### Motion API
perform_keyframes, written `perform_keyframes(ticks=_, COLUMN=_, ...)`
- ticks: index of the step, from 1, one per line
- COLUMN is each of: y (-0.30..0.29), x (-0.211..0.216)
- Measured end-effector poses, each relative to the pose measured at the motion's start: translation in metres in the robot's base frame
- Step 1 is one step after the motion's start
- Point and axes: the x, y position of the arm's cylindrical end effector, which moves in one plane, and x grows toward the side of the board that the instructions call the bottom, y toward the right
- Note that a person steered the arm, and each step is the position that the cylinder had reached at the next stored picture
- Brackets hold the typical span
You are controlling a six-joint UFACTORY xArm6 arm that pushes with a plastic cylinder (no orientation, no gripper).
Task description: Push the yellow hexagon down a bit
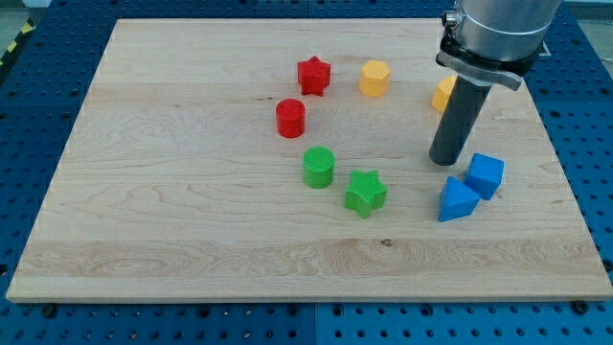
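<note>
Now my tip (446, 161) on board — touching nothing, just behind blue blocks (485, 175).

Work surface: a light wooden board (192, 220), rectangular, pale grain running along the view's left-right direction, with a few darker knots and streaks, one small dark knot near the view's bottom centre. The board lies on a blue desk (38, 105) perforated with a regular grid of small dark holes; blue shows along the view's left, right and bottom edges. At the view's top left corner, a strip of yellow-and-black hazard tape (13, 46) runs diagonally, with a pale surface beyond it. Lighting is even and diffuse; shadows on the board are soft and short. No walls or windows visible.
</note>
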Motion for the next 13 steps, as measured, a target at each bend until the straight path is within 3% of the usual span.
perform_keyframes(ticks=2, y=0.003, x=-0.009)
perform_keyframes(ticks=3, y=0.008, x=-0.039)
perform_keyframes(ticks=6, y=0.065, x=-0.048)
perform_keyframes(ticks=7, y=0.092, x=-0.092)
perform_keyframes(ticks=8, y=0.078, x=-0.152)
perform_keyframes(ticks=9, y=0.006, x=-0.18)
perform_keyframes(ticks=10, y=-0.053, x=-0.185)
perform_keyframes(ticks=13, y=-0.086, x=-0.147)
